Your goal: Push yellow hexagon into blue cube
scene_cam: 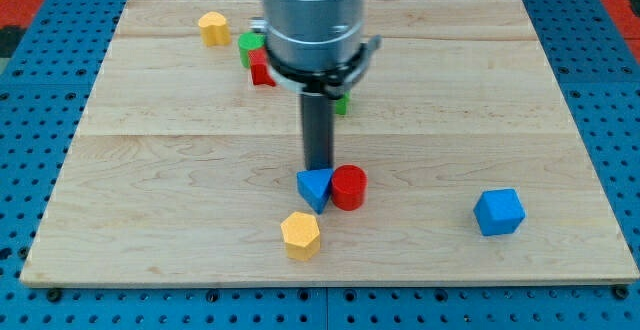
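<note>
Single view: high, angled down across wooden board [150, 100], moderately near.

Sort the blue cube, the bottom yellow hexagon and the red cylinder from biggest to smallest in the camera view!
1. blue cube
2. yellow hexagon and red cylinder: they look about alike, so I won't rank them.
</note>
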Available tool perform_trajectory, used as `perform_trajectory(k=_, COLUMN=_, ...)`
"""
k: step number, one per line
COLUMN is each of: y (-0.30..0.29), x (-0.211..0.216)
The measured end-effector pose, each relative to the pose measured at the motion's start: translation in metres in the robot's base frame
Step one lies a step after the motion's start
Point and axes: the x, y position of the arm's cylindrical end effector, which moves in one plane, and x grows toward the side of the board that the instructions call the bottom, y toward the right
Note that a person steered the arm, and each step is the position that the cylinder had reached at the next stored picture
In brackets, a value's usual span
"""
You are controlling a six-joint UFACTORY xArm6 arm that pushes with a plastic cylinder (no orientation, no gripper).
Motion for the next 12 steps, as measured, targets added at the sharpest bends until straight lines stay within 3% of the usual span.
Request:
perform_trajectory(k=2, y=-0.121, x=0.001)
perform_trajectory(k=3, y=-0.129, x=0.059)
perform_trajectory(k=4, y=-0.112, x=0.1)
perform_trajectory(k=6, y=0.049, x=0.085)
perform_trajectory(k=7, y=0.078, x=0.085)
perform_trajectory(k=8, y=0.03, x=0.079)
perform_trajectory(k=9, y=0.028, x=0.044)
perform_trajectory(k=11, y=0.105, x=0.041)
perform_trajectory(k=12, y=0.072, x=0.046)
